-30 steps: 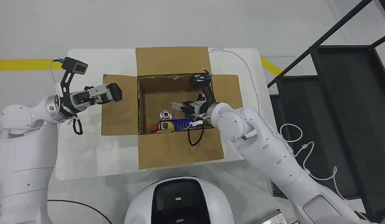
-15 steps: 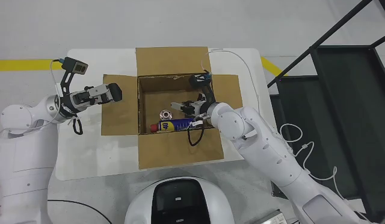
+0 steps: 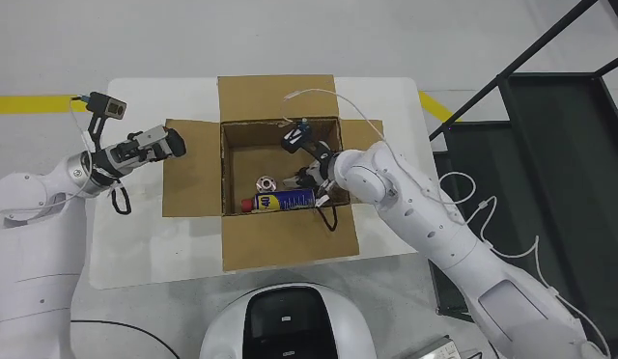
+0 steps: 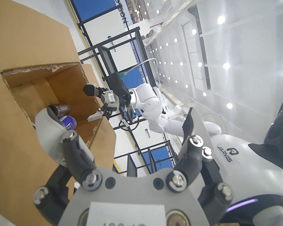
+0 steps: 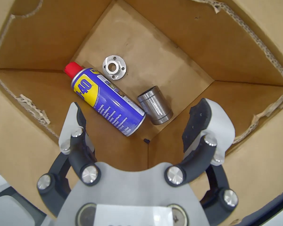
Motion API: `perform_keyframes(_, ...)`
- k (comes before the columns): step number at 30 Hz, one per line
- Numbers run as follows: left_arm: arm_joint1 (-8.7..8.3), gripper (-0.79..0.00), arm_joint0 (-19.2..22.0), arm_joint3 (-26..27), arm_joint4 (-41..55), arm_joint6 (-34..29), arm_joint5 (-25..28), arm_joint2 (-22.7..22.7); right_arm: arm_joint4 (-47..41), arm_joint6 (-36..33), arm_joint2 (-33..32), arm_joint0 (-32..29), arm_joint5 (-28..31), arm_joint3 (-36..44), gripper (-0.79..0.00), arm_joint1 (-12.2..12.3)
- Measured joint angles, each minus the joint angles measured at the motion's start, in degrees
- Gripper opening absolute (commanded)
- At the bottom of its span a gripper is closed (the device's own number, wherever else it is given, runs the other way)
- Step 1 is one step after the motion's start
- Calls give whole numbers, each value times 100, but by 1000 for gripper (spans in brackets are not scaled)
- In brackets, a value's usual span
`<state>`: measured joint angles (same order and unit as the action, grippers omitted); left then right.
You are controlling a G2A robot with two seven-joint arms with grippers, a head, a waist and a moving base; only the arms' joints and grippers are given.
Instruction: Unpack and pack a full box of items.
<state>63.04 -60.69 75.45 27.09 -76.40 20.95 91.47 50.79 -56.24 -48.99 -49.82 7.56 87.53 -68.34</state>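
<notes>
Spray can [image 3: 280, 202] — base end in view beside the steel cylinder

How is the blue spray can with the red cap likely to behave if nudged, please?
The blue spray can with the red cap lies on its side on the floor of the brown cardboard box, so it would probably roll. Its smooth round wall looks slippery for a grasp. The short shiny metal cylinder beside its base might be shoved along.

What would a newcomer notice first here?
The open cardboard box on the table, a blue spray can lying on its floor beside a metal flange and steel cylinder. The right gripper hangs over them, jaws open; the left gripper hovers at the left flap.
</notes>
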Motion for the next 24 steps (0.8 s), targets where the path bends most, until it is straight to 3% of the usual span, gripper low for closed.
perform_keyframes(6, -79, 0, -379, 204, 356, -76, -100, 353, -52, -307, 254, 407, 505, -629, 0, -99)
perform_keyframes(20, -78, 0, -376, 203, 346, -73, -99, 348, -87, -299, 255, 420, 505, -654, 0, -104)
perform_keyframes(24, -111, 0, -501, 421, 212, 291, -66, 505, 229, -240, 340, 394, 786, -689, 0, -90)
